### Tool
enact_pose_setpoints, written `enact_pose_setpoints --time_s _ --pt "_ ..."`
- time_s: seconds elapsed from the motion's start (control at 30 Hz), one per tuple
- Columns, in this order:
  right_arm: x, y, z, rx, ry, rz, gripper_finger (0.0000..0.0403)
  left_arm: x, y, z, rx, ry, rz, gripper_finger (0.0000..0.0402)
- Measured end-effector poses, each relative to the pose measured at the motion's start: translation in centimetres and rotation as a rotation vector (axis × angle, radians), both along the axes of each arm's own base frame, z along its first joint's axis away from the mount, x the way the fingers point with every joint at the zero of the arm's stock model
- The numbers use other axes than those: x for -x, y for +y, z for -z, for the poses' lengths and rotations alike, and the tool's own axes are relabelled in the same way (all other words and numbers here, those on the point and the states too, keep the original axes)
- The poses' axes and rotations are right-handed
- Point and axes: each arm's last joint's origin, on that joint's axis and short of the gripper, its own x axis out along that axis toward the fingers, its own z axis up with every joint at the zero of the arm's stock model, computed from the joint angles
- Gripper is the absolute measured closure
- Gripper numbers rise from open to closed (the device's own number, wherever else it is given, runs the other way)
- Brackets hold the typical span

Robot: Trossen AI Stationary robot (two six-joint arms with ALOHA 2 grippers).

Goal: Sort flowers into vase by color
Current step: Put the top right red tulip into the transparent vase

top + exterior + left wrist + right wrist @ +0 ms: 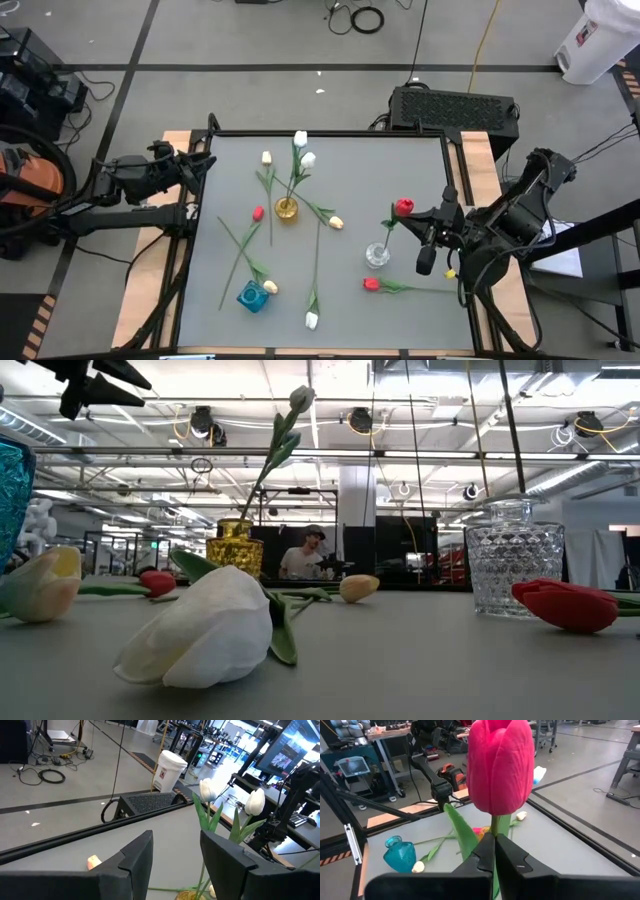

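My right gripper (495,851) is shut on a red-pink tulip (403,207), held above the clear glass vase (377,255) at the table's right. Its stem runs down toward the vase's mouth; whether the end is inside, I cannot tell. A gold vase (286,210) holds two white tulips (207,790). A blue vase (252,296) stands near the front. Loose tulips lie flat on the table: red (371,284), white (312,320), yellow (336,222) and others. My left gripper (175,862) waits open at the table's left edge. My right gripper pinches the tulip's stem just below the head (495,829) between its two shut fingers. The fingers come nearly level from the table's right side and lie across the stem. The head stands above the fingers and the stem hangs below them, clear of the table.
A black box (455,105) sits beyond the far edge, and black rails (330,133) frame the table. A yellow tulip (266,158) and a red one (258,213) lie left of the gold vase. A person (305,550) is seen in the room behind.
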Motion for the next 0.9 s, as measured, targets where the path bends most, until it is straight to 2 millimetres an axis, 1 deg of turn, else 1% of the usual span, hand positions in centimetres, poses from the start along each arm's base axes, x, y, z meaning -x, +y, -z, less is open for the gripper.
enact_pose_setpoints --time_s 0.2,0.53,0.9 --pt "-0.1 0.2 0.1 -0.017 -0.006 0.007 0.0403 0.0 0.0 0.0 0.001 -0.001 0.000 0.0230" --pt "-1.3 1.2 1.3 0.021 0.034 0.008 0.0403 0.0 0.0 0.0 0.002 -0.003 -0.001 0.0230" --pt "-2.0 1.8 1.9 0.030 0.044 0.020 0.0403 0.0 0.0 0.0 0.019 -0.017 -0.005 0.0230"
